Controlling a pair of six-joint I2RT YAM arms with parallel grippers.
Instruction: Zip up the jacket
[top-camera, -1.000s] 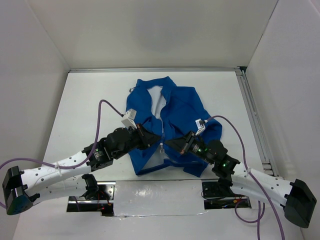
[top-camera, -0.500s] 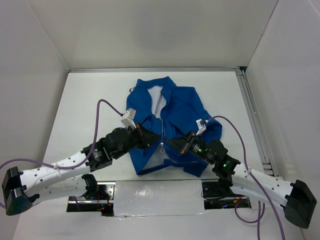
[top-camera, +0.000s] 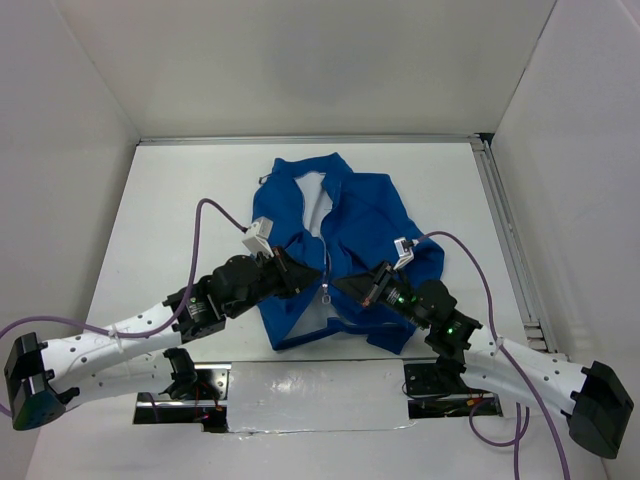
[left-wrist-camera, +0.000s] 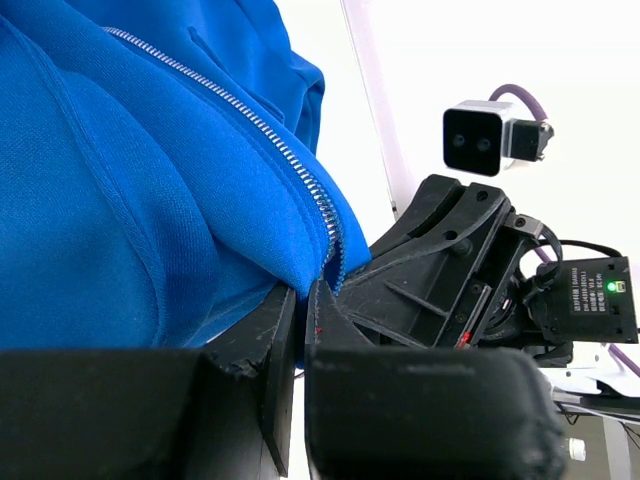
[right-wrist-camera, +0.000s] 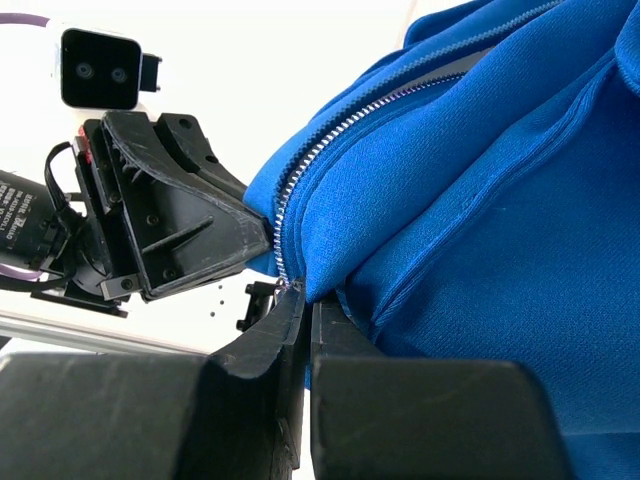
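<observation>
The royal-blue jacket (top-camera: 370, 215) lies spread on the white table with its collar at the far end and its front partly open. Its silvery zipper (top-camera: 325, 255) runs down the middle. My left gripper (top-camera: 300, 278) is shut on the left front edge near the hem. In the left wrist view, blue fabric beside the zipper teeth (left-wrist-camera: 250, 125) is pinched at the left gripper (left-wrist-camera: 300, 298). My right gripper (top-camera: 346, 285) faces it, shut on the right front edge. There the jacket (right-wrist-camera: 500, 200) folds over the right gripper (right-wrist-camera: 308, 302), just next to the zipper (right-wrist-camera: 330, 140).
The two grippers' tips nearly meet, and each shows in the other's wrist view: the right gripper's body (left-wrist-camera: 450, 260) and the left gripper's body (right-wrist-camera: 170, 220). Purple cables (top-camera: 215, 210) loop above both arms. White walls enclose the table, and a metal rail (top-camera: 505, 230) runs along the right side.
Both arms have shifted only very slightly. Each gripper keeps its hold on the jacket's front edge.
</observation>
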